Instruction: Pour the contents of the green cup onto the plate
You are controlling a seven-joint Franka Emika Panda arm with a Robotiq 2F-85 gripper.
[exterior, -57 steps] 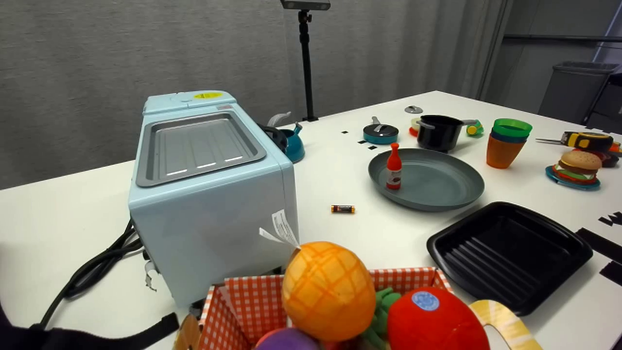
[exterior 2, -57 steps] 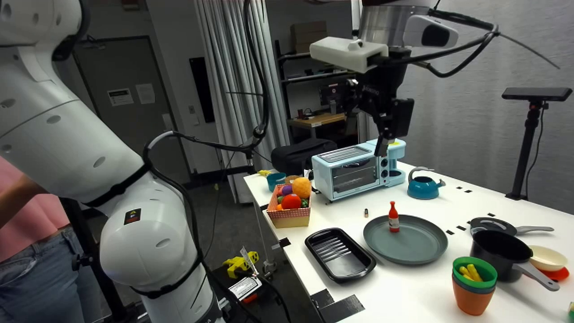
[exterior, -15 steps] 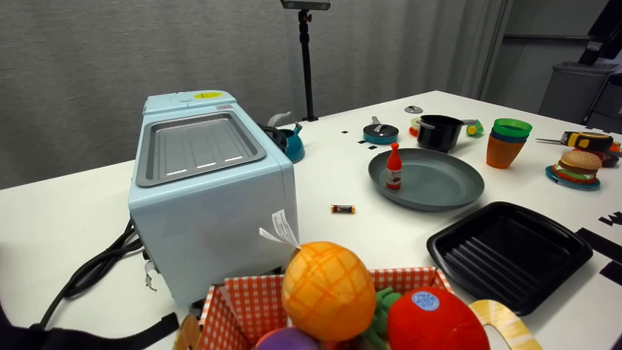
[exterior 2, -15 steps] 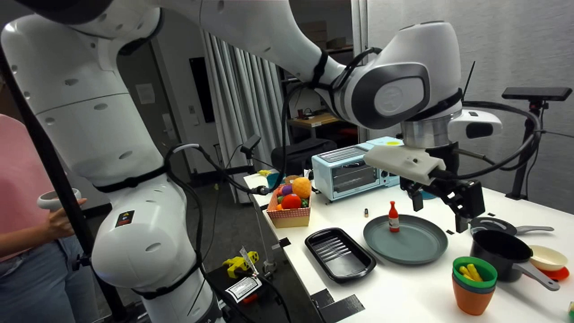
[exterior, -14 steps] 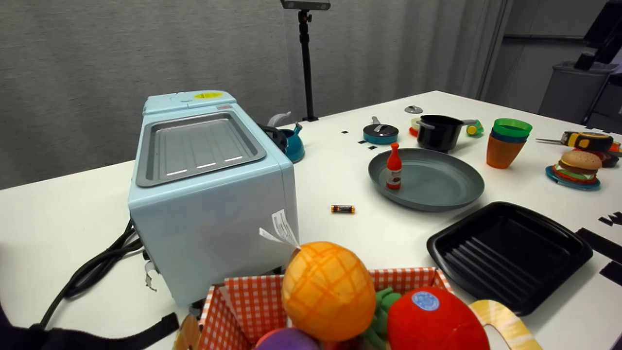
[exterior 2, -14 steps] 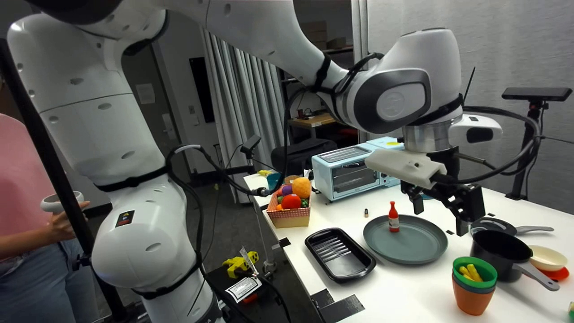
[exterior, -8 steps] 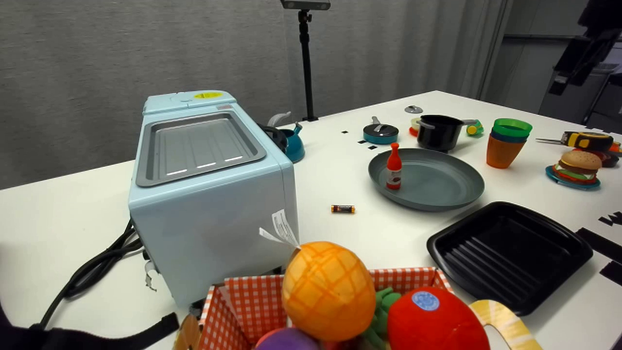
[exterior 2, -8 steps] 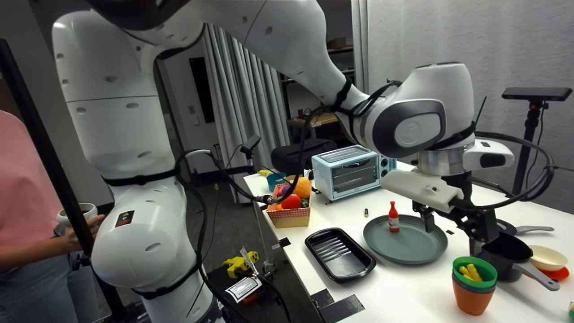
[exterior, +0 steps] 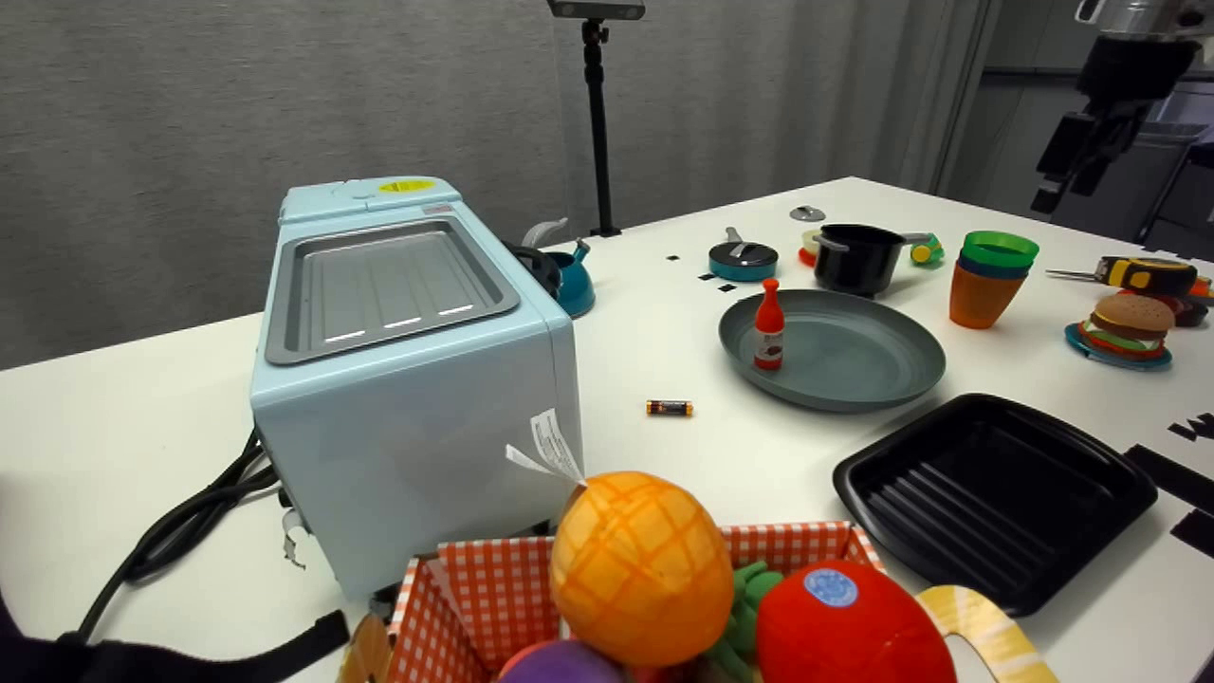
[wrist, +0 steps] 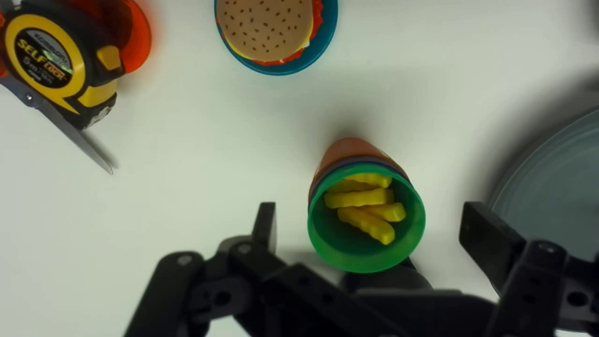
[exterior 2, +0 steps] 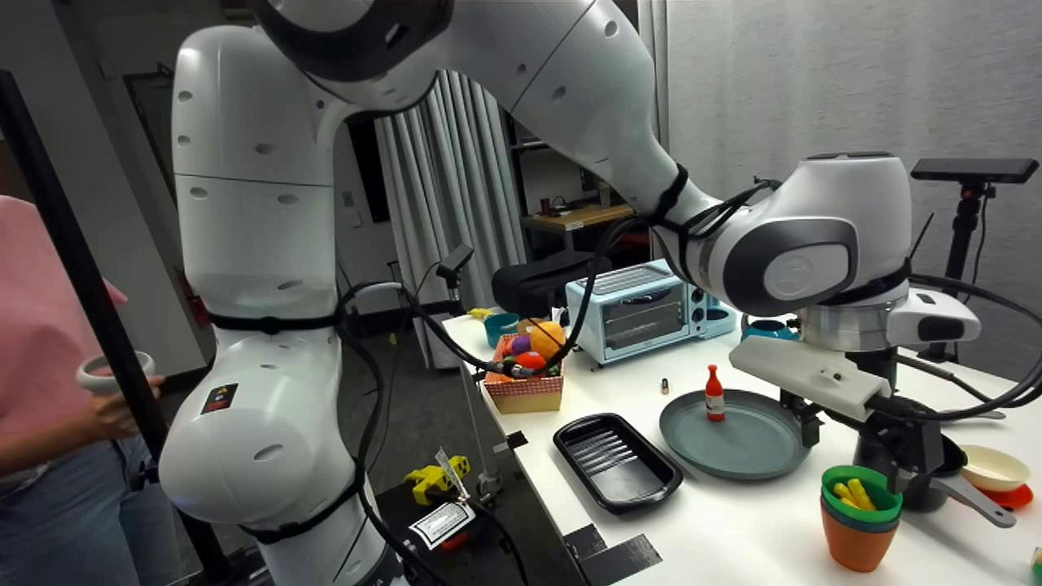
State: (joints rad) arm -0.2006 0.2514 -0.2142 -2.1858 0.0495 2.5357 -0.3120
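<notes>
The green cup (exterior 2: 861,514) stands upright on the table, with blue and orange below its green rim; it shows in both exterior views (exterior: 999,249). Several yellow pieces (wrist: 359,198) lie inside the cup (wrist: 360,258); they also show in an exterior view (exterior 2: 853,493). The dark grey plate (exterior 2: 737,443) lies beside the cup, partly in the wrist view (wrist: 557,187). A red bottle (exterior 2: 714,395) stands on it. My gripper (wrist: 368,220) is open and empty. In the wrist view its fingers stand apart to either side of the cup's rim, not touching it.
A black pot (exterior 2: 908,443) stands close behind the cup. A black ridged tray (exterior 2: 619,464) lies near the plate. A toy burger (wrist: 266,28), a tape measure (wrist: 47,56) and scissors (wrist: 70,131) lie on the cup's far side from the plate. A light-blue toaster oven (exterior: 417,427) stands farther off.
The arm has swung from near the toaster oven across and down toward the cup. My gripper has come lower and closer to the cup. The cup, yellow pieces and plate have not moved.
</notes>
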